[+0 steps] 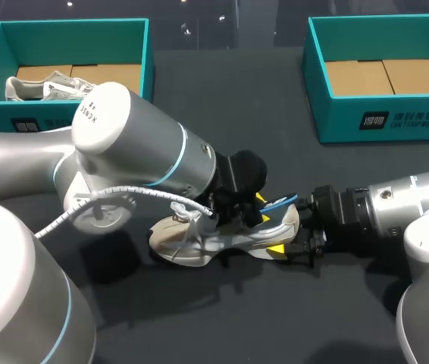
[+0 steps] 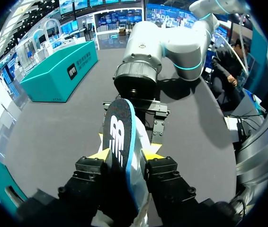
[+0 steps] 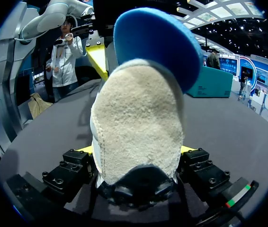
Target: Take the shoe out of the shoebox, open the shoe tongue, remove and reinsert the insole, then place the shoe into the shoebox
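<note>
Left pincer (image 2: 125, 153) is closed on the insole (image 2: 119, 130), which stands on edge between its two yellow tips, with its dark face on one side and blue rim on the other. Right pincer (image 3: 136, 151) is closed on the heel of the shoe (image 1: 199, 241), one finger on each side of the fleecy heel lining. The shoe rests near the middle of the dark worktop (image 1: 222, 326), toe toward the left arm and heel toward the right arm. The heel end of the insole is raised out of the shoe opening. The left wrist hides how much of its front end sits inside.

This looks like the insole step, though nothing shows whether the insole is coming out or going back in. Either way, the next move calls for the right pincer to steady the heel while the left one slides the insole along the shoe's length without twisting it.

Two teal shoeboxes stand at the far edge, well apart from the shoe. The left shoebox (image 1: 70, 30) holds a second shoe (image 1: 44, 87), and the right shoebox (image 1: 396, 121) shows its cardboard floor. The two wrists are close together, so room is tightest between them. The wider room for moving seems to be toward the near side and toward the boxes.
</note>
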`<state>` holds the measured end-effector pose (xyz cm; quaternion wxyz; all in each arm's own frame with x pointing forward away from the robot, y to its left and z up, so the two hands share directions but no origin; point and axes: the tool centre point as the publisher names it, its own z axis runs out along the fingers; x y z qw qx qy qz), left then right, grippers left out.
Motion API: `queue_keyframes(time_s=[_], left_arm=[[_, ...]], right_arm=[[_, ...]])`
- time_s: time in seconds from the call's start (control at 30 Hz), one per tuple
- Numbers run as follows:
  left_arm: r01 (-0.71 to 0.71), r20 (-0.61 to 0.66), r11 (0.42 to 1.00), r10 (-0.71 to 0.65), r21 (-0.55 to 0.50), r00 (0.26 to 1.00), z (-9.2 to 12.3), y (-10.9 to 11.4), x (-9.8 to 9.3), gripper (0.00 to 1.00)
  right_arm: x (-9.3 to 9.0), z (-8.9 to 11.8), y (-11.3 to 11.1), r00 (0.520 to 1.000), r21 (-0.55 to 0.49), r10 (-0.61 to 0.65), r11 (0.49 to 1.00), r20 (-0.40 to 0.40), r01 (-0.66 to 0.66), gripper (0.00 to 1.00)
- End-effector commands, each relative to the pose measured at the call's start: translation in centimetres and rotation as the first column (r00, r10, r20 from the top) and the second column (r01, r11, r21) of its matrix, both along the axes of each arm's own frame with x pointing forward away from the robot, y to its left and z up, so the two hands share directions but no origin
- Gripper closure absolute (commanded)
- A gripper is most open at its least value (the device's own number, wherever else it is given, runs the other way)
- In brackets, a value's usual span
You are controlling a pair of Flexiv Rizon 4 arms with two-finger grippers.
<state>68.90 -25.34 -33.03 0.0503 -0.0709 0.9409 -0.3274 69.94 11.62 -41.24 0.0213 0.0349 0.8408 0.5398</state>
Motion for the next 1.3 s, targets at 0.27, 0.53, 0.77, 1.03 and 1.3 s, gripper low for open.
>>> queue_keyframes(time_s=[0.27, 0.53, 0.77, 1.03, 1.3], left_arm=[[-0.037, 0.054, 0.999, 0.038, -0.025, 0.998, -1.7, -0.5, 0.2, 0.66], [-0.074, 0.049, 0.996, 0.076, -0.045, 0.996, -1.1, -0.9, 0.8, 1.00], [-0.079, 0.058, 0.994, 0.084, -0.081, 0.995, 0.2, -1.8, 1.4, 1.00], [-0.088, 0.051, 0.991, 0.093, -0.103, 0.994, 0.6, -3.0, 1.8, 0.82], [-0.122, 0.087, 0.985, 0.133, -0.125, 0.987, -0.2, -2.7, 1.5, 0.63]], right_arm=[[-0.1, 0.0, 0.0, 1.000, -0.004, -0.001, 1.000, 0.000, 0.001, 1.00], [-0.1, 0.0, 0.0, 1.000, -0.004, -0.001, 1.000, 0.000, 0.001, 1.00], [-0.1, 0.0, 0.0, 1.000, -0.004, -0.001, 1.000, 0.000, 0.001, 1.00], [-0.1, 0.0, 0.0, 1.000, -0.004, -0.001, 1.000, 0.000, 0.001, 1.00], [-0.1, 0.0, 0.0, 1.000, -0.004, -0.001, 1.000, 0.000, 0.001, 1.00]])
